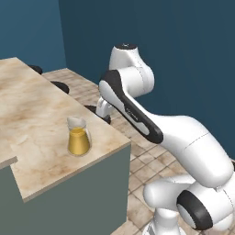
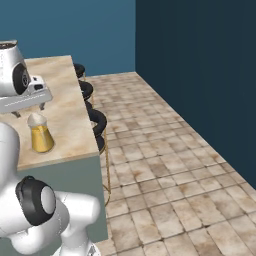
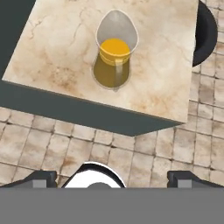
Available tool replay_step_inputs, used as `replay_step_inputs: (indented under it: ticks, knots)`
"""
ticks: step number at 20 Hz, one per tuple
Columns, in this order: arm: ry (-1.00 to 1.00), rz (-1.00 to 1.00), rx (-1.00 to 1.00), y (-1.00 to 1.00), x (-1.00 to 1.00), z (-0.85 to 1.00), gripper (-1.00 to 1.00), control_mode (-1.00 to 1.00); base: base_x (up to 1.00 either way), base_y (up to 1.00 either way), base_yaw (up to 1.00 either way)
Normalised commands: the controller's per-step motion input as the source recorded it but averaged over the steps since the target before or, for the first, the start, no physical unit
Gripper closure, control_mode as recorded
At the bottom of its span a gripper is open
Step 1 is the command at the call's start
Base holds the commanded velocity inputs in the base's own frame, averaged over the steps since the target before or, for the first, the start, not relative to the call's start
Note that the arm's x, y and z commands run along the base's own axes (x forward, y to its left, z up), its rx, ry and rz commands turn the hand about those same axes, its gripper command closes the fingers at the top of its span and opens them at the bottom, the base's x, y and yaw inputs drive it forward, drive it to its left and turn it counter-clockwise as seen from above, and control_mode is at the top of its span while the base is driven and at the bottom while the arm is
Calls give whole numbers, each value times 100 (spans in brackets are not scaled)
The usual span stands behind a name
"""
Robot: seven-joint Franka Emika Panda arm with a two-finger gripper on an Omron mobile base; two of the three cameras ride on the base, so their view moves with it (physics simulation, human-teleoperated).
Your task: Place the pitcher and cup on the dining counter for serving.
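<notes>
A clear glass pitcher (image 1: 78,137) with a flared rim, about half full of yellow-orange liquid, stands upright on the long beige marble-patterned tabletop (image 1: 32,119), near its end corner and set in a little from both edges. In the right base view the same pitcher (image 2: 39,132) stands just in front of the robot's own white and grey hand, which is held in the air with its gripper open. The tabletop (image 2: 67,105) rests on plain grey-green panels (image 1: 87,193).

Round black stools (image 2: 95,120) stand in a row along the far long side of the tabletop. The floor (image 2: 165,170) is laid with mottled beige and brown square tiles, and the walls (image 2: 200,65) are deep teal blue.

In the hand view the tool (image 3: 111,179) hangs well above the floor just off the end of the tabletop, looking down on the pitcher (image 3: 113,54) from above. Its two dark fingertips (image 3: 41,178) stand wide apart near the bottom corners, with nothing between them, well clear of the pitcher.
</notes>
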Motion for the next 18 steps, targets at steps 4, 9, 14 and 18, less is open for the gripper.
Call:
replay_step_inputs:
  ticks: [4, 9, 14, 18]
  knots:
    - [-2, -8, 0, -21, -6, 0, -100, -100, 0, 0, 0]
    - [0, 0, 0, 0, 0, 0, -100, -100, 0, 0, 0]
    - [0, 2, 0, -2, -12, 0, -100, 100, -14, -4, 6]
    - [0, 0, 0, 0, 0, 0, -100, 100, -90, -14, 54]
